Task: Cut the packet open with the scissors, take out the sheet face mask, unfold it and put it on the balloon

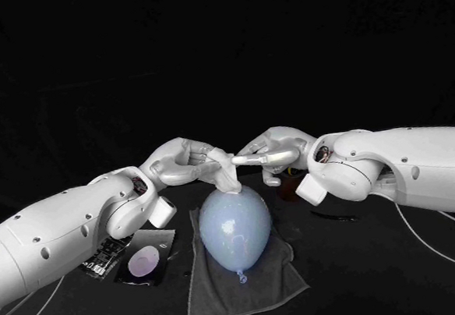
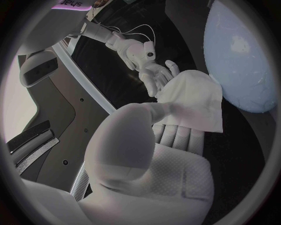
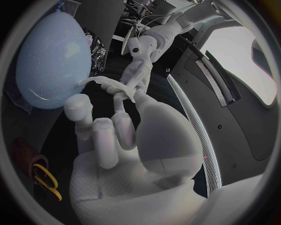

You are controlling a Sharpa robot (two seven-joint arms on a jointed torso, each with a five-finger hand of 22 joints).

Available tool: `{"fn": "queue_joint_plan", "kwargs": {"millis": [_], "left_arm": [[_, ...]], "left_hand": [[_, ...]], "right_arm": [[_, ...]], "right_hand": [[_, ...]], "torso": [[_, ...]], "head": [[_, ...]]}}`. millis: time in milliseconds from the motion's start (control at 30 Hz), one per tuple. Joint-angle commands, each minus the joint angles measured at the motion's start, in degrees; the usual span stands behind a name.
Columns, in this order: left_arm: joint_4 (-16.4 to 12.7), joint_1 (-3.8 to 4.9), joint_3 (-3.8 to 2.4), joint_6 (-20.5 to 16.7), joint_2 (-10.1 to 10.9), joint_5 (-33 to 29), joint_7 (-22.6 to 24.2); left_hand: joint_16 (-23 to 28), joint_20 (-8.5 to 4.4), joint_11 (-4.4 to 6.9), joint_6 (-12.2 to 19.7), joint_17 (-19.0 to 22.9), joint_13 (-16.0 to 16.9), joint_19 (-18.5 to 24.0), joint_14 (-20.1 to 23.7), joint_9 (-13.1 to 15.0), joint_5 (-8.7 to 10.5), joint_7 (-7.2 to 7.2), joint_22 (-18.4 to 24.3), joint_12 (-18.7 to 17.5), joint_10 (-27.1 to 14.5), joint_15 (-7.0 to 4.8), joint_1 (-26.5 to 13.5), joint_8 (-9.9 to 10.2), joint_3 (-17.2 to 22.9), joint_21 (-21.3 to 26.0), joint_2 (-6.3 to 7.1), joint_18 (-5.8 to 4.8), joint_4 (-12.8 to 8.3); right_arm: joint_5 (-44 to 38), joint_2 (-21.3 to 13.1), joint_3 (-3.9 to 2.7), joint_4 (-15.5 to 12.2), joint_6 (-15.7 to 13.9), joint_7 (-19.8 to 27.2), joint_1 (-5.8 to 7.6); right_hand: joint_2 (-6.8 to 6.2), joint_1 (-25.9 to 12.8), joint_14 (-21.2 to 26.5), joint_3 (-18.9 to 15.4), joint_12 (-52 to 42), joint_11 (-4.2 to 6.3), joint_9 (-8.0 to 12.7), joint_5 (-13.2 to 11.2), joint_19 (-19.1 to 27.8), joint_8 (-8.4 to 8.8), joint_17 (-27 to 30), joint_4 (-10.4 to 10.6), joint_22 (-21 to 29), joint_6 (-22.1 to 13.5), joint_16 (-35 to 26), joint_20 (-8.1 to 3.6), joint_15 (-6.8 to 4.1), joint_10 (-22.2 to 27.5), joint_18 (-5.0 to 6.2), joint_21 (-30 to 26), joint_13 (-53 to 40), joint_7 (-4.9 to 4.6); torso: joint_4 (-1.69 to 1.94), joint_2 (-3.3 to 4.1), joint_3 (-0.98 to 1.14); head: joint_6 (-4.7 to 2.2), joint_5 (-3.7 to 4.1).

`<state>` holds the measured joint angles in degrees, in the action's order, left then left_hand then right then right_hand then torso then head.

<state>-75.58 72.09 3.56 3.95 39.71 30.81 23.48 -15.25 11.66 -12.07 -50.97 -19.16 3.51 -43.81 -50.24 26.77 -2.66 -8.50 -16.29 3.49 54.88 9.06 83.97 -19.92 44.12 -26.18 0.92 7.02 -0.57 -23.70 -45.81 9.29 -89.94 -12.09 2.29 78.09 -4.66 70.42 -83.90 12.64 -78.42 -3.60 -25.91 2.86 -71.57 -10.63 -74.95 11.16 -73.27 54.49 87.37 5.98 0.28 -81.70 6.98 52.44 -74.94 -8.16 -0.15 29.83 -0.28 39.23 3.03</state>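
Note:
Above the far end of the pale blue balloon (image 1: 236, 223) my two hands meet, with the white sheet mask (image 1: 224, 175) held between them. My left hand (image 1: 183, 163) pinches one edge of the still folded mask (image 2: 193, 101) under its thumb. From the other side my right hand (image 1: 272, 151) pinches the mask (image 3: 102, 84) with its fingertips (image 3: 120, 96). The mask hangs just over the balloon (image 2: 240, 61), which lies lengthwise on a grey towel (image 1: 218, 300). The cut packet (image 1: 145, 263) lies on the table under my left arm. Yellow-handled scissors (image 3: 47, 180) lie beneath my right hand.
A dark reddish object (image 1: 290, 187) sits on the table just right of the balloon, under my right wrist. The towel reaches towards the table's front edge. Cables (image 1: 443, 243) trail from my right arm across the table.

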Motion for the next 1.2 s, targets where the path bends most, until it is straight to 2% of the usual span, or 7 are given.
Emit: {"fn": "queue_joint_plan", "kwargs": {"millis": [33, 267, 433, 500, 667, 867, 1200], "left_arm": [[-0.1, 0.07, -0.08, -0.2, 0.0, 0.3, 0.6], [-0.1, 0.07, -0.08, -0.2, -0.1, 1.3, 0.3], [-0.1, 0.07, -0.08, -0.4, -0.1, 2.2, 0.0], [-0.1, 0.08, -0.08, -0.5, -0.1, 2.5, -0.1], [-0.1, 0.08, -0.08, -0.7, -0.1, 2.8, -0.1], [-0.1, 0.08, -0.08, -0.7, -0.2, 2.9, -0.1], [-0.1, 0.08, -0.08, -0.7, -0.3, 2.9, -0.1]], "left_hand": [[-0.2, -0.07, 0.43, -0.3, 0.1, 0.0, 0.5, -0.5, 0.1, -0.06, 0.03, -0.1, 0.1, 0.1, 0.02, -0.7, 0.4, 0.1, -0.4, -0.05, 0.12, -0.4], [-0.3, -0.1, 0.51, -0.4, 0.2, 0.0, 0.6, -0.6, 0.1, -0.06, -0.08, -0.4, 0.1, 0.3, -0.02, -0.8, 0.4, 0.1, -0.7, -0.04, 0.11, -0.4], [-0.3, -0.15, 0.59, -0.5, 0.2, 0.0, 0.8, -0.7, 0.2, -0.06, -0.22, -0.7, 0.1, 0.4, -0.09, -0.8, 0.4, 0.2, -1.1, -0.03, 0.13, -0.4], [-0.3, -0.15, 0.59, -0.5, 0.2, 0.0, 0.8, -0.7, 0.2, -0.06, -0.22, -0.7, 0.1, 0.4, -0.09, -0.8, 0.4, 0.2, -1.1, -0.03, 0.13, -0.4], [-0.3, -0.15, 0.59, -0.5, 0.2, 0.0, 0.8, -0.7, 0.2, -0.06, -0.22, -0.7, 0.1, 0.4, -0.09, -0.8, 0.4, 0.2, -1.1, -0.03, 0.13, -0.4], [-0.4, -0.17, 0.63, -0.5, 0.3, 0.0, 0.8, -0.8, 0.2, -0.06, -0.29, -0.8, 0.1, 0.4, -0.12, -0.9, 0.4, 0.2, -1.3, -0.02, 0.14, -0.4], [-0.4, -0.17, 0.63, -0.5, 0.3, 0.0, 0.8, -0.8, 0.2, -0.06, -0.29, -0.8, 0.1, 0.4, -0.12, -0.9, 0.4, 0.2, -1.3, -0.02, 0.14, -0.4]], "right_arm": [[-3.2, 0.0, -0.05, -0.5, -0.9, -1.6, 0.04], [-2.4, -0.2, -0.05, -1.5, -4.2, 0.4, 0.04], [-1.5, -0.4, -0.11, -1.8, -5.5, 1.4, 0.05], [-1.3, -0.5, -0.13, -1.9, -5.9, 1.6, 0.09], [-1.2, -0.6, -0.2, -1.9, -6.3, 2.0, 0.2], [-1.7, -0.4, -0.26, -1.5, -6.6, 1.6, 0.42], [-3.6, 0.2, -0.28, -1.5, -5.2, -0.1, 0.54]], "right_hand": [[0.52, 0.4, -3.5, -0.6, -0.5, 0.2, 0.0, -0.1, -0.7, -0.55, -7.0, 0.1, -0.2, 0.8, 0.3, -0.05, -0.59, -0.5, 0.43, 0.5, -5.4, 0.24], [1.08, 1.4, -4.1, -0.9, -2.4, 0.76, 0.0, 0.0, -2.2, -1.27, -8.5, 0.5, -1.3, 2.1, 0.8, -0.52, -1.12, -2.1, -0.01, 2.9, -7.0, 0.81], [0.57, 1.3, -4.2, -1.5, -2.4, 0.78, 0.2, 0.0, -2.2, -1.17, -8.4, 0.7, -1.2, 1.9, 0.8, -0.65, -1.19, -2.2, 0.01, 2.7, -7.0, 0.79], [-0.22, 1.0, -4.0, -2.6, -1.8, 0.62, 0.5, -0.1, -1.9, -0.8, -7.9, 1.1, -0.9, 1.2, 0.6, -0.66, -1.1, -1.8, 0.12, 1.9, -6.5, 0.59], [-1.23, 1.1, -3.4, -4.8, 0.0, -0.28, 1.3, 0.0, -0.8, 0.59, -6.4, 1.6, -0.2, -1.7, 0.1, -0.2, -0.35, -0.1, 0.31, 0.1, -4.9, -0.41], [-1.43, 1.3, -3.3, -5.7, 0.3, -0.63, 1.5, 0.0, -0.4, 0.9, -6.3, 1.8, 0.0, -2.4, 0.1, 0.11, -0.01, 0.4, 0.4, -0.5, -4.6, -0.75], [0.7, 3.6, -3.5, -5.7, -0.4, -0.39, 1.4, 0.0, -0.9, -0.15, -7.0, 1.3, -0.6, -0.8, 0.3, 0.28, -0.1, 0.1, 0.34, 0.5, -5.1, -0.42]], "torso": [[0.01, 0.0, 0.0], [-0.01, -0.03, 0.03], [-0.02, -0.01, 0.07], [-0.04, -0.02, 0.06], [-0.04, 0.0, 0.07], [0.0, -0.01, 0.05], [0.02, 0.0, -0.03]], "head": [[0.06, -0.01], [0.1, -0.04], [0.14, -0.09], [0.15, -0.06], [0.11, 0.0], [0.15, 0.05], [0.23, 0.14]]}}
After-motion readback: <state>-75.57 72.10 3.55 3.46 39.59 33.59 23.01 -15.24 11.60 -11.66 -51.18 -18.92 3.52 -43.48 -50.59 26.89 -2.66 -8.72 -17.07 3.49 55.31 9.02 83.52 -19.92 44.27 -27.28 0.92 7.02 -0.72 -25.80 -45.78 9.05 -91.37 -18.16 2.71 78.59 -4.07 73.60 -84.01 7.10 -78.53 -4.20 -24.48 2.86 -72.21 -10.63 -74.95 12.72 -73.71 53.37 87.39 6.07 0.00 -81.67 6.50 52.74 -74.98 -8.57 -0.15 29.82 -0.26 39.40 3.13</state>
